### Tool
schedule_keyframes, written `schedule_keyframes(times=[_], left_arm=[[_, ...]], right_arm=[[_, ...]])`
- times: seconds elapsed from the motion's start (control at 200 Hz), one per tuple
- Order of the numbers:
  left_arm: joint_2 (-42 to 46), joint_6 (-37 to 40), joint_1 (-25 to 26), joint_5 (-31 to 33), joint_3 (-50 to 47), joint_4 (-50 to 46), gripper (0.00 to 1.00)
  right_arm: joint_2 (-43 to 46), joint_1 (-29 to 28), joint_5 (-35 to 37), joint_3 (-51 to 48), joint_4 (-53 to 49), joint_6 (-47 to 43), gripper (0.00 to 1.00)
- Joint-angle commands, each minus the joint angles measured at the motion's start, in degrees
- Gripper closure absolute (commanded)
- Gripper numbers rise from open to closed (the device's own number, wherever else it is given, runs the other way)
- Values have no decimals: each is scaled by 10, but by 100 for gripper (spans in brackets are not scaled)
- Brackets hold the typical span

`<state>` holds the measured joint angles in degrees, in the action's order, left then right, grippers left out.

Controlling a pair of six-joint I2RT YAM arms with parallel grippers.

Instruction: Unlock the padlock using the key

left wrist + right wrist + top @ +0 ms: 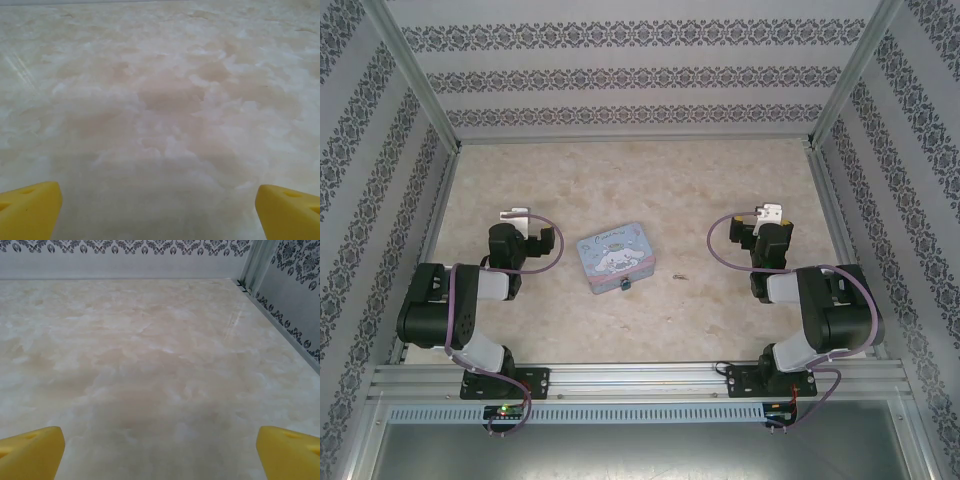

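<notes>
The padlock (625, 286) is a tiny blue body hanging at the near edge of a light-blue cartoon-printed tin (617, 257) in the middle of the table. To its right, apart from it, a thin dark sliver lies flat on the marbled surface: the key (678, 275). My left gripper (516, 214) rests left of the tin, my right gripper (772, 212) right of the key, both pointing away. In the left wrist view the left gripper (160, 212) is open over bare table, yellow fingertips (30, 207) wide apart. The right gripper (160, 452) is likewise open, fingertips (290, 450) spread.
Patterned walls with metal corner posts (415, 75) enclose the table on three sides. An aluminium rail (640, 378) carries both arm bases along the near edge. Bare table surface (640, 180) stretches behind the tin to the back wall.
</notes>
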<state>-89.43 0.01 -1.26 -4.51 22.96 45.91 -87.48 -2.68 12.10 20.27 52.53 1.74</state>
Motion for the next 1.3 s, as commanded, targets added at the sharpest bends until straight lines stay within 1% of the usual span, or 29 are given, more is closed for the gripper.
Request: schedule_keyframes(times=[0.0, 0.44, 0.525, 0.739, 0.809, 0.879, 0.949, 1.009, 1.054, 1.084, 1.179, 1.294], left_arm=[[-2, -3, -3, -9, 12, 10, 0], [-1, -4, -3, -9, 11, 9, 0], [-2, -4, -3, -9, 12, 9, 0], [-2, -4, -3, -9, 11, 10, 0], [-1, -4, -3, -9, 10, 13, 0], [1, -4, -3, -9, 8, 14, 0], [18, -9, -3, 0, 22, -24, 0], [37, -11, -3, 9, 37, -64, 0], [50, -13, -4, 14, 45, -89, 0], [59, -16, -3, 21, 51, -109, 0], [92, -32, -3, 44, 77, -185, 0], [129, -62, -2, 45, 121, -292, 0]], right_arm=[[9, -1, -3, 7, 9, 10, 2], [9, -1, -3, 8, 8, 11, 2], [9, 6, -20, 10, 4, 15, 2], [9, 8, -23, 10, 4, 17, 2], [10, 15, -43, 7, 7, 19, 2], [14, 17, -43, 8, 5, 22, 2], [29, 17, -32, 16, -20, 25, 2], [57, 15, -26, 39, -89, 23, 2], [85, 14, -21, 66, -169, 25, 2], [99, 14, -23, 82, -203, 25, 2], [138, 16, -35, 105, -246, 54, 2], [182, 19, -67, 126, -291, 121, 2]])
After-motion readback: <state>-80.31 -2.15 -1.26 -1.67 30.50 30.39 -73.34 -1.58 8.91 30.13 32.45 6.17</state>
